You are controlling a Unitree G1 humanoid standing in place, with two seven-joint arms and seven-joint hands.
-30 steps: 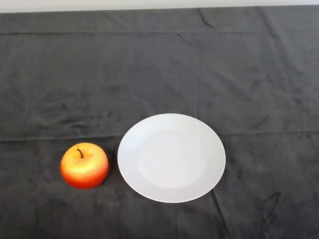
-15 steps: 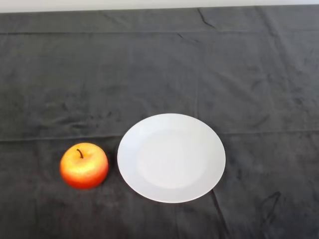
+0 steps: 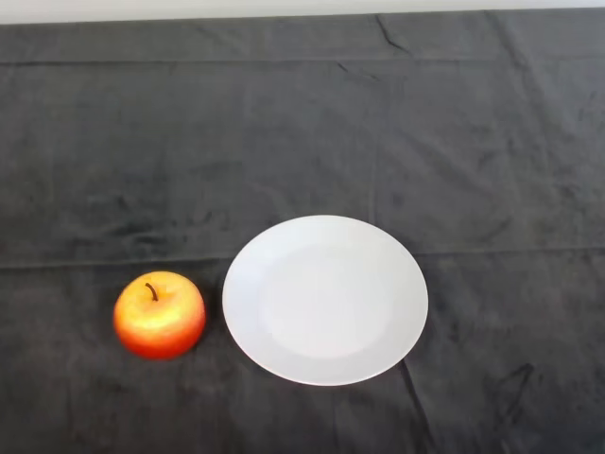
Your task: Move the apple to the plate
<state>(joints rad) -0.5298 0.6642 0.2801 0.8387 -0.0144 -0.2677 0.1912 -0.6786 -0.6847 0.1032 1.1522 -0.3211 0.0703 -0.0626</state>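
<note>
A red and yellow apple point(image 3: 159, 315) with a dark stem stands upright on the dark cloth at the lower left of the head view. A round white plate point(image 3: 325, 299) lies just to its right, with a narrow strip of cloth between them. The plate holds nothing.
The dark cloth point(image 3: 302, 132) covers the whole table, with creases across it. The table's far edge point(image 3: 302, 11) runs along the top of the view.
</note>
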